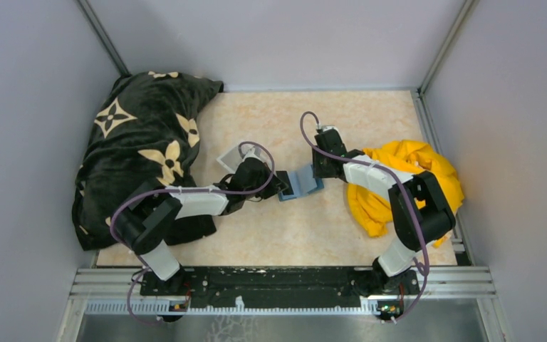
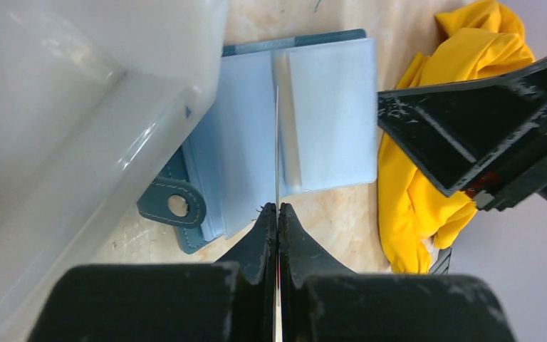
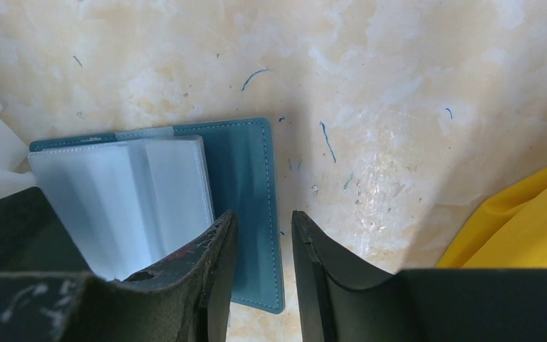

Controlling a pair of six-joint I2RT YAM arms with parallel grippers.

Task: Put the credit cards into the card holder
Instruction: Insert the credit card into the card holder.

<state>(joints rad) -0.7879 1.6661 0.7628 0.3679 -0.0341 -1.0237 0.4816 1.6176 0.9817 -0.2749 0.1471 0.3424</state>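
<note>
Left gripper (image 2: pixel 278 208): clamped on one thin card (image 2: pixel 277 142), seen edge-on, aimed at the fold. Card holder (image 2: pixel 327 114): lying open at the centre of the table (image 1: pixel 256 235), clear sleeves up. Right gripper (image 3: pixel 262 217): half-spread, one finger over the teal cover. Handling: pin the cover, feed the card level into one sleeve, clear of the tray (image 2: pixel 78 107).

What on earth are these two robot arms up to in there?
The left gripper is shut on a thin card, seen edge-on, poised over the clear sleeves of an opened teal-blue folding card holder. The right gripper, jaws partly apart, sits at the holder's cover edge, apparently steadying it. Whether the card has entered a sleeve is unclear.
</note>
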